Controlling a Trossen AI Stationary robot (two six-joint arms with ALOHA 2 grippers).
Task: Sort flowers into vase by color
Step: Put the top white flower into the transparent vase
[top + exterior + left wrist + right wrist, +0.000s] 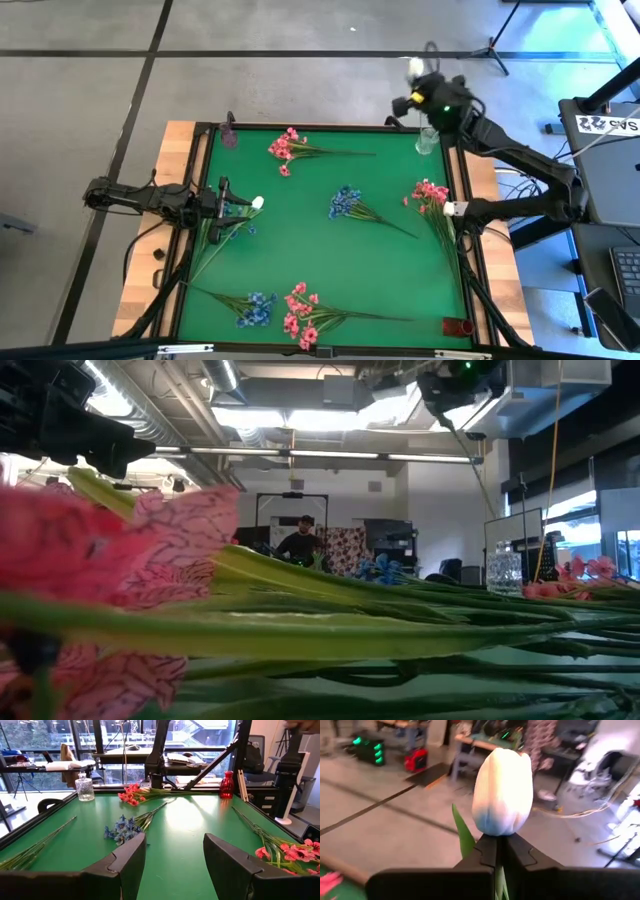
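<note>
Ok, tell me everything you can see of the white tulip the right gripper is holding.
The white tulip is one closed, smooth, egg-shaped bud, white shading faintly blue at its base, with a green leaf beside it. The right gripper is shut on its stem just under the bud, holding it upright. In the high view it sits near the clear vase at the table's far right corner.

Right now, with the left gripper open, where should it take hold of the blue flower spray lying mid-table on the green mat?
Take the blue flower spray by its thin green stem, just behind the blooms, bringing the left gripper straight down with fingers across it. The spray lies flat, blooms toward that arm, stem trailing away; petals would likely crush.
</note>
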